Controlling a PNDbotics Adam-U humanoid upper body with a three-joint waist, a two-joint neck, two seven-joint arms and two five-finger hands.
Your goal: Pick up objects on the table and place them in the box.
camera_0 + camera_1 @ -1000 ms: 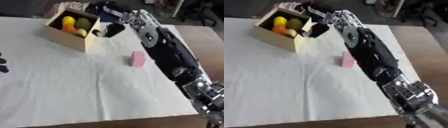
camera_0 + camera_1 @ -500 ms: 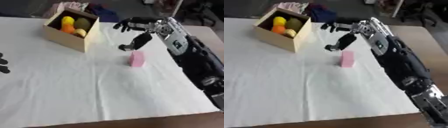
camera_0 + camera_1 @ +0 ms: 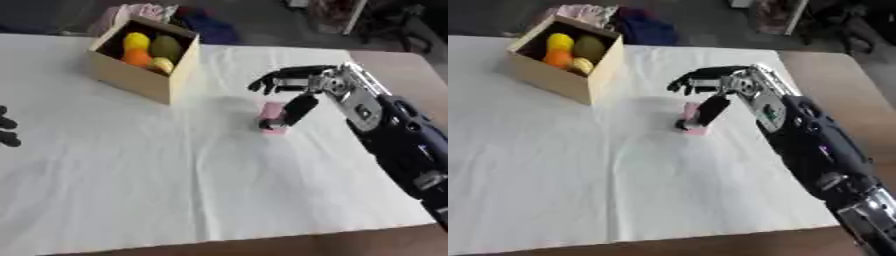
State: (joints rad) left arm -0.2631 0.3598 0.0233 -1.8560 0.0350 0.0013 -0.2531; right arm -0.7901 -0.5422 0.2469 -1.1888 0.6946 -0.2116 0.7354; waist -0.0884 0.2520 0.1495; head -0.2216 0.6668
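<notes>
At the far left edge of the bench (image 3: 131, 200), well left of the box, the dark fingertips of the left hand (image 3: 7, 131) are seen; whether they are spread or curled cannot be told. The bench is covered by a white cloth (image 3: 175, 165). The box (image 3: 143, 59), of cardboard and open at the top, stands toward the far left of the cloth; a yellow fruit (image 3: 136, 40), a green fruit (image 3: 166, 46), an orange fruit (image 3: 136, 58) and a small pale yellow piece (image 3: 162, 64) are held in it. To the right of the box and nearer the viewer, well apart from it, a pink block (image 3: 273, 120) lies on the cloth. The right hand (image 3: 302, 82) is shown over the block, its fingers spread wide beyond it toward the box, its thumb (image 3: 296, 109) reaching across the block's near side to its left edge. The right arm (image 3: 394, 135) enters from the lower right corner.
</notes>
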